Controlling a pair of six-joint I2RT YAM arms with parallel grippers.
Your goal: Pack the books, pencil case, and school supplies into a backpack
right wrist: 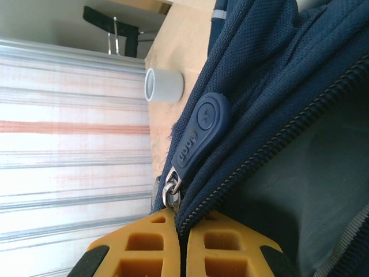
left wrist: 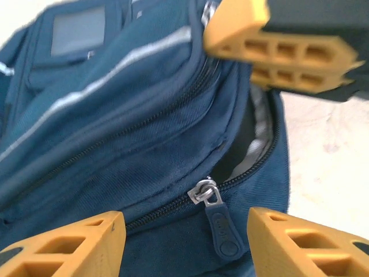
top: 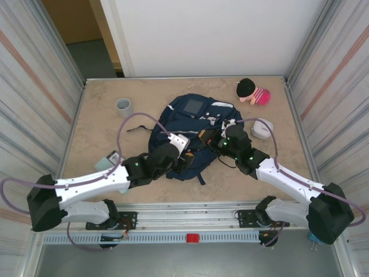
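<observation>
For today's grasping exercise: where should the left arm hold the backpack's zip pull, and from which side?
Probably the rubber tab, not the metal slider. It points toward the open left fingers, which straddle it, so come straight from its loose end and pinch its edges.

Both arms meet at the backpack [top: 196, 115], right jaws apparently closed on its edge.

Navy backpack [top: 193, 122] mid-table, flat, partly unzipped.
</observation>
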